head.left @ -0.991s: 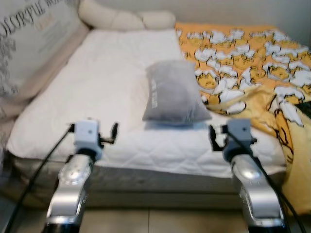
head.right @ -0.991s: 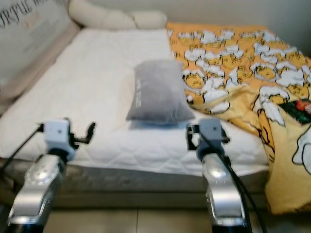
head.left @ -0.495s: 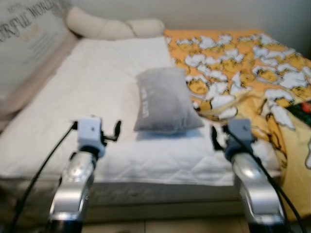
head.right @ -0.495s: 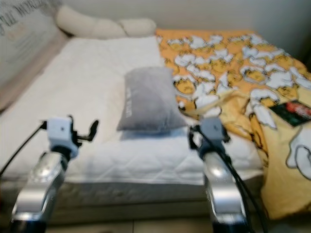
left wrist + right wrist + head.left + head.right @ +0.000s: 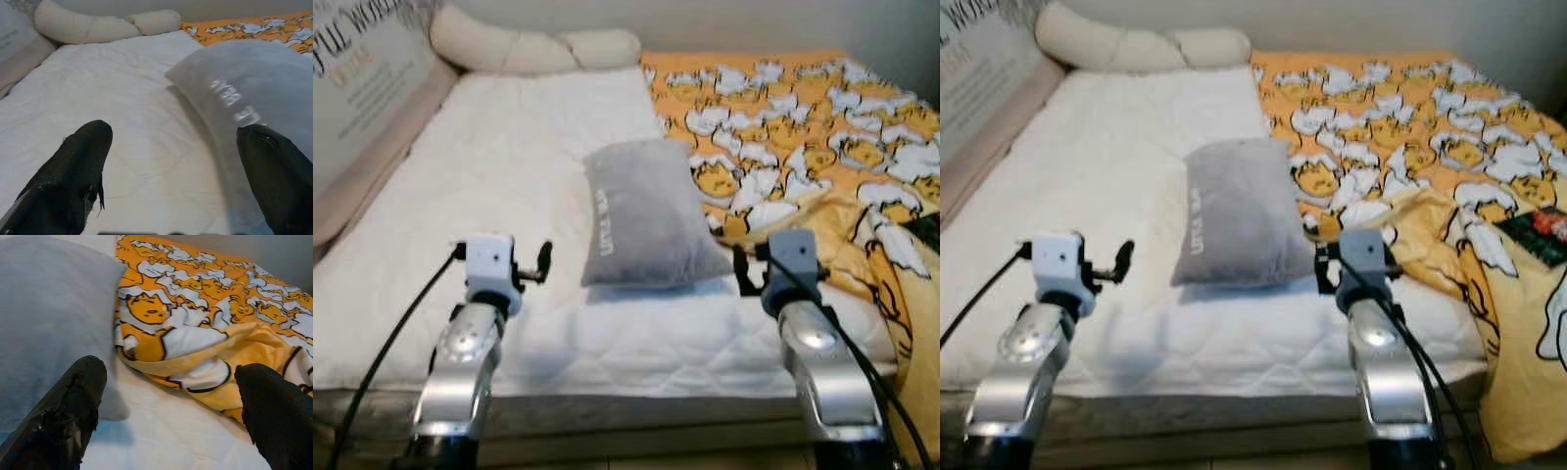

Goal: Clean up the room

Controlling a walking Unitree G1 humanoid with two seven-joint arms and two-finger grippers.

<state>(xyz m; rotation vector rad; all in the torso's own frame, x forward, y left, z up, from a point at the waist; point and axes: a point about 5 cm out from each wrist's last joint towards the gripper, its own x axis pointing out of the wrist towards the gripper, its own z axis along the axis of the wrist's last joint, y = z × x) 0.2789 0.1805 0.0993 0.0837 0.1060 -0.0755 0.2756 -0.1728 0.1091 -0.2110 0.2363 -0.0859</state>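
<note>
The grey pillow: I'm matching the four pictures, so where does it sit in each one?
Left eye view: grey pillow at centre, on the white mattress.
Right eye view: centre, slightly left.
Left wrist view: right half.
Right wrist view: left half.
Shared landmark: the orange blanket on the pillow's right side.

The head's stereo pair looks forward and down over the bed (image 5: 509,196) from its foot. Each wrist camera sits low and close, sharing the grey pillow (image 5: 646,225).
</note>
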